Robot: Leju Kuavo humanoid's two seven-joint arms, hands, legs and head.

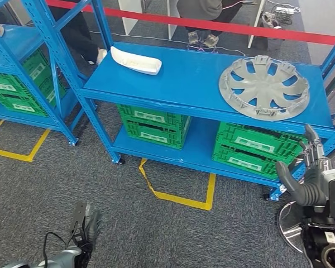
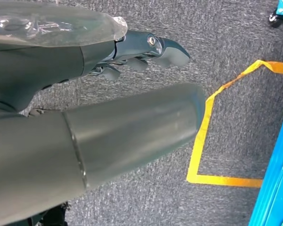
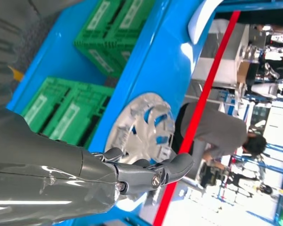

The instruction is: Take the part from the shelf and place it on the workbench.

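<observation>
Blue shelf (image 1: pixel 191 78) carries a silver spoked wheel cover (image 1: pixel 263 86); right hand (image 1: pixel 307 178) empty, fingers apart.

- Right hand (image 1: pixel 307 170): dark grey, with a thick rounded thumb and slimmer, darker fingers (image 3: pixel 168 167); a small round silver screw sits just behind the fingertips.
- Left hand (image 2: pixel 133 52): same grey build, a screw near the fingertip, a glossy clear cover behind the fingers.
- Black cables loop behind the left fingers.

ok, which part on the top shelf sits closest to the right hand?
The silver wheel cover, round and spoked, just above the right hand; the white elongated part lies at the far end.
</observation>
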